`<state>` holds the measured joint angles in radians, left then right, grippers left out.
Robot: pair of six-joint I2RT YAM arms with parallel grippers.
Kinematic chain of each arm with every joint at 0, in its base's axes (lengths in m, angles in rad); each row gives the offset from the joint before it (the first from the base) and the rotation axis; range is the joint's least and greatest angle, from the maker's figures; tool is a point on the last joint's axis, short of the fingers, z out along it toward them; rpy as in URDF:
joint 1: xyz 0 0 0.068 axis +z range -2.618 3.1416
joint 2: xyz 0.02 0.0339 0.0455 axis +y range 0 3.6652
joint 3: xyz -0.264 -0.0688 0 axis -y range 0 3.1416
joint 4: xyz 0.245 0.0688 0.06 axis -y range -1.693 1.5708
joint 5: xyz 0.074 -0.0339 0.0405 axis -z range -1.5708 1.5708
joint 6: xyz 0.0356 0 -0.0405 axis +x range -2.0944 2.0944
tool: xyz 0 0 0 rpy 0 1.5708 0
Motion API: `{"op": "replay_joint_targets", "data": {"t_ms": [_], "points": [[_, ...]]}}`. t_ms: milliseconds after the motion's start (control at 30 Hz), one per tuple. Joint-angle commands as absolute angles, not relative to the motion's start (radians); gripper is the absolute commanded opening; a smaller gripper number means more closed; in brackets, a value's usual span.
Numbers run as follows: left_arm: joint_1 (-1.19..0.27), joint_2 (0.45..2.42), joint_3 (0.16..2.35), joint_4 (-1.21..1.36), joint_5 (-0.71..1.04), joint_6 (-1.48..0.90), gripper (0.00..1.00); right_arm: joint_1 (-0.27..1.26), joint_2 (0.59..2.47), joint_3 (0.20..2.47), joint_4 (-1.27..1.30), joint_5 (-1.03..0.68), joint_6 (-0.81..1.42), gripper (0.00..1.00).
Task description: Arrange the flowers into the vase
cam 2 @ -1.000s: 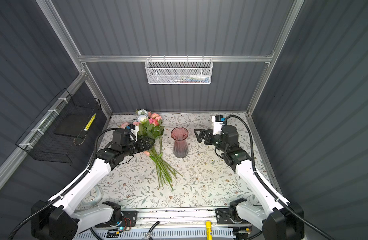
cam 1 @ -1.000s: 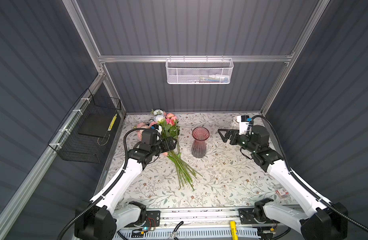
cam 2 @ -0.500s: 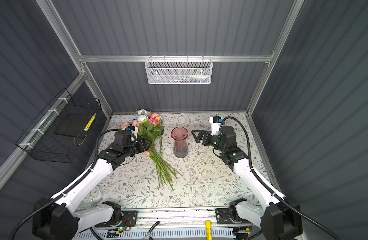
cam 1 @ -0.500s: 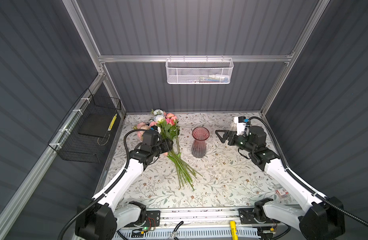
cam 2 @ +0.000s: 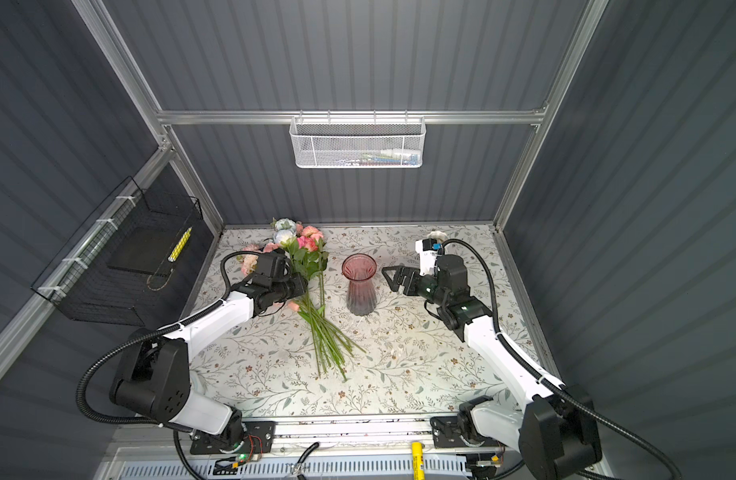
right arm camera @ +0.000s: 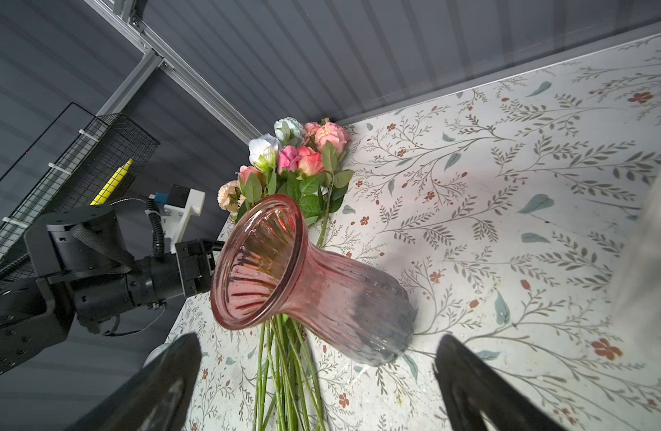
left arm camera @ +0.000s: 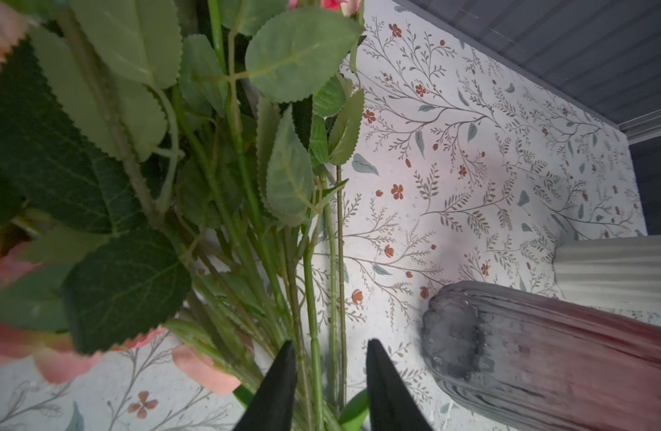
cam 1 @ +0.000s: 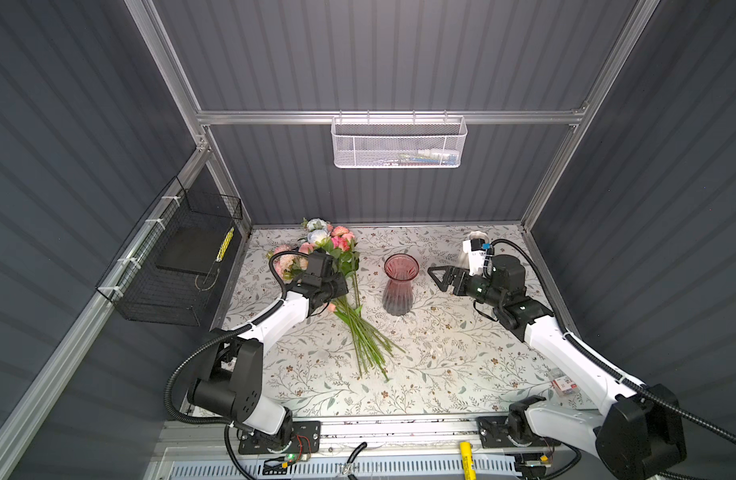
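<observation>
Left fingers (left arm camera: pixel 280 380) are now narrowed astride the flowers' (cam 1: pixel 360 332) stems, not yet clamped. The flowers lie on the surface (cam 1: pixel 461 353) at 9 o'clock of the vase (cam 1: pixel 399 286). Right fingers (right arm camera: pixel 164 384) stay released at 3 o'clock. Pickup is judged imminent.

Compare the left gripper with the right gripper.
The left gripper stands narrow, with stems of the flowers between its jaws; the right gripper stands wide and empty. The left gripper is at the flowers; the right gripper faces the vase, apart from it. Both are black.
</observation>
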<state>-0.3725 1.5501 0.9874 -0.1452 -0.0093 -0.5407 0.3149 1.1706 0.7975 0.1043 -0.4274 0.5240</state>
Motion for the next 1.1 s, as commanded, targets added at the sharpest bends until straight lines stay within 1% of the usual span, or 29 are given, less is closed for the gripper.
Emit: {"op": "replay_joint_targets", "data": {"t_ms": [0,233,467,500,600,633,800,1067], "points": [[-0.376,1.597,1.021,-0.096,-0.028,-0.527,0.31,0.311,1.161,0.791,0.118,-0.445,0.52,0.99],[-0.371,1.664,1.02,-0.083,-0.063,-0.526,0.24,0.309,1.144,0.79,0.118,-0.442,0.518,0.99],[-0.351,1.692,0.999,-0.036,-0.039,-0.533,0.15,0.308,1.138,0.792,0.117,-0.438,0.518,0.99],[-0.351,1.695,0.999,-0.035,-0.038,-0.532,0.13,0.308,1.138,0.792,0.118,-0.437,0.519,0.99],[-0.351,1.685,0.988,-0.031,-0.041,-0.534,0.01,0.308,1.144,0.79,0.121,-0.432,0.523,0.99],[-0.351,1.678,0.983,-0.029,-0.041,-0.534,0.0,0.307,1.144,0.791,0.121,-0.431,0.525,0.99],[-0.351,1.617,0.97,-0.037,-0.051,-0.533,0.0,0.302,1.14,0.79,0.124,-0.427,0.531,0.99],[-0.351,1.438,0.983,-0.087,-0.051,-0.543,0.0,0.299,1.126,0.79,0.125,-0.432,0.542,0.99]]}}
